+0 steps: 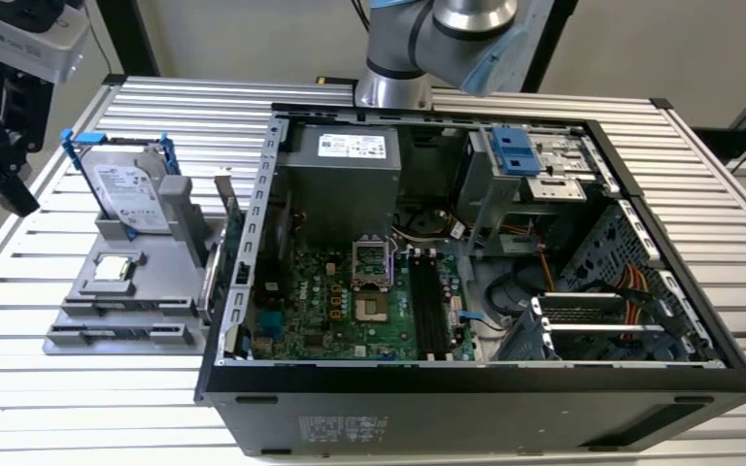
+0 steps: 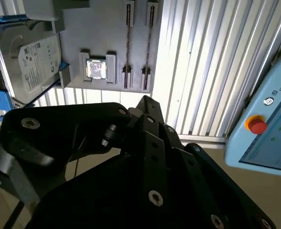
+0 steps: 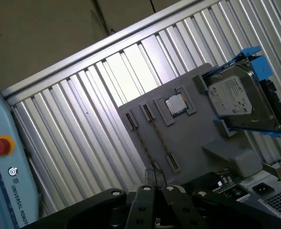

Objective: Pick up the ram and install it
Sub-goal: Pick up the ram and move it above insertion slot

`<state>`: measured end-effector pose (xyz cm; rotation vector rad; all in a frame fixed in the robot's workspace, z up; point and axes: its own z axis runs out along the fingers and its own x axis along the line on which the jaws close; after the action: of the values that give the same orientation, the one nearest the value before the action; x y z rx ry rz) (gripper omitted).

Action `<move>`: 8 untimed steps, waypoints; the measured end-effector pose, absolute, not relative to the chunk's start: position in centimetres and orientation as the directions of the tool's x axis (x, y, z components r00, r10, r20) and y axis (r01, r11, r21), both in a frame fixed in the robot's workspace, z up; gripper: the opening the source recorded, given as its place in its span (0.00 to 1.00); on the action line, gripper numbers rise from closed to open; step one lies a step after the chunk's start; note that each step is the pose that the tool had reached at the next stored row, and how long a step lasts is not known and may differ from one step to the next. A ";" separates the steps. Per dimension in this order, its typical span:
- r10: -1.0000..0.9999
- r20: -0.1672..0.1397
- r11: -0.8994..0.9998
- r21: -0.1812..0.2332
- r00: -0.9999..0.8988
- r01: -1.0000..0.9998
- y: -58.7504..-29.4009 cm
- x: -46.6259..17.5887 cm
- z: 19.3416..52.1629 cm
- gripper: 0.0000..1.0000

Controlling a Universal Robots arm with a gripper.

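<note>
From the exterior view's left: the end effector [image 1: 11, 184] hangs point-down over the tabletop [image 1: 88, 398], near the holder [image 1: 159, 283] on the side away from the case [image 1: 477, 377], and carries nothing. In the first wrist view its fingertips [image 3: 149, 177] sit pressed together, so it is clenched on air. On the holder, the hard drive [image 1: 127, 189] stands upright in its blue frame at the back and the chip [image 1: 114, 270] lies flat in its pocket in front of that. The two narrow grooves [image 3: 156, 136] at the holder's front each hold a ram stick. The expansion card I take to be the thin dark piece standing on end at the holder's case-side edge, just beside the holder's grey post [image 1: 179, 214]. Whether it touches the case wall, can't tell. The case lies open just beside the holder, with long black slots [image 1: 427, 311] mid-board. My read of the step in hand is the approach for the pick, nothing done yet. Doing it well calls for a released end effector before contact. It should grip the ram's flat faces squarely at the middle of the long upper edge, clear of the groove's end blocks, and pull straight up. The board is thin, so a skewed hold would hurt seating. The arm [image 1: 399, 58] rises from its mount behind the case, and its wrist comes in high beside the holder, on the side away from the case, tilted so the cameras look across the holder.
</note>
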<state>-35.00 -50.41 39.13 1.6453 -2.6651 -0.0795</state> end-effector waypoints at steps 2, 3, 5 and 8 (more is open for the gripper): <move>-0.903 -0.020 0.428 0.047 -0.430 -0.902 -50.4 -35.0 39.1 0.00; -0.907 -0.020 0.420 0.047 -0.421 -0.907 -50.4 -35.0 39.1 0.00; -0.915 -0.020 0.401 0.046 -0.402 -0.915 -50.4 -35.0 39.1 0.00; -0.928 -0.020 0.371 0.045 -0.373 -0.927 -50.4 -35.0 39.1 0.00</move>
<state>-35.00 -50.40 39.14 1.7547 -2.5944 -0.0769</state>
